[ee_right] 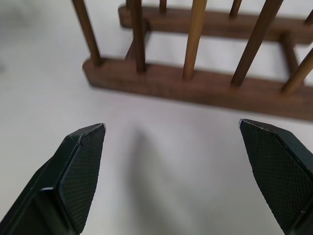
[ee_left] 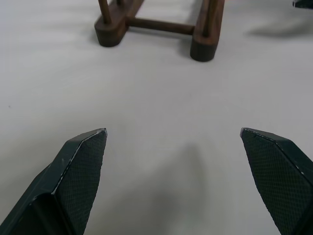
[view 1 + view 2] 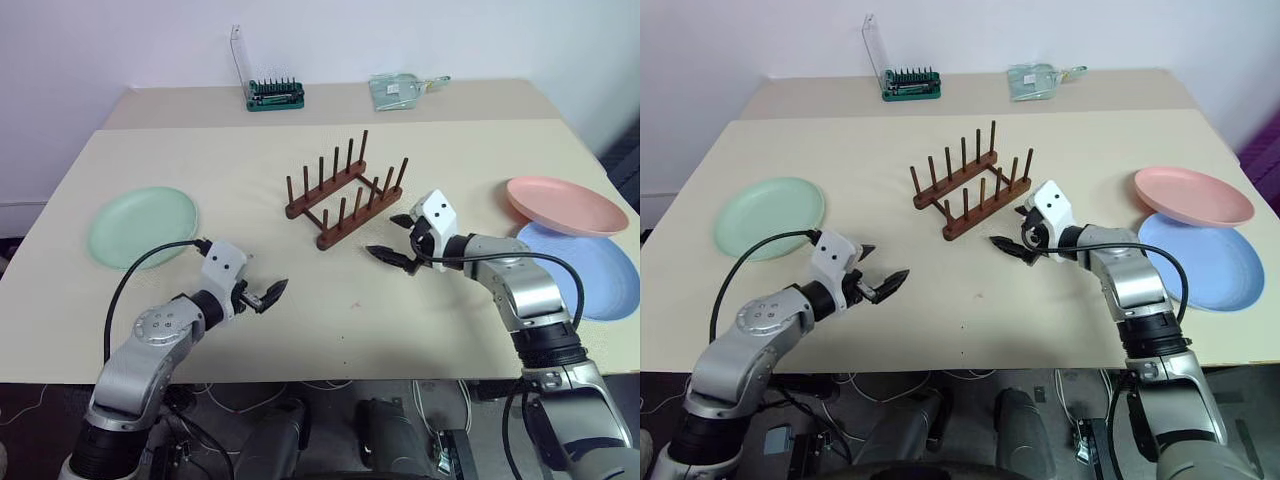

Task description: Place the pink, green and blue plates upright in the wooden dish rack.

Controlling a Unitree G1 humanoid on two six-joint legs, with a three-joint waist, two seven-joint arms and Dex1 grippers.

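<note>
The wooden dish rack (image 3: 345,195) stands empty at the table's middle, its pegs upright. A green plate (image 3: 143,226) lies flat at the left. At the right, a pink plate (image 3: 565,205) rests partly on top of a blue plate (image 3: 590,268). My left gripper (image 3: 262,294) hovers open over bare table, in front and to the left of the rack (image 2: 161,24), holding nothing. My right gripper (image 3: 392,238) is open and empty just off the rack's near right end, its fingers pointing at the near rail (image 1: 195,85).
A green tool holder (image 3: 274,95) with a clear back and a clear bag (image 3: 400,90) sit on the far table section. Both arms reach in across the table's near edge (image 3: 330,378).
</note>
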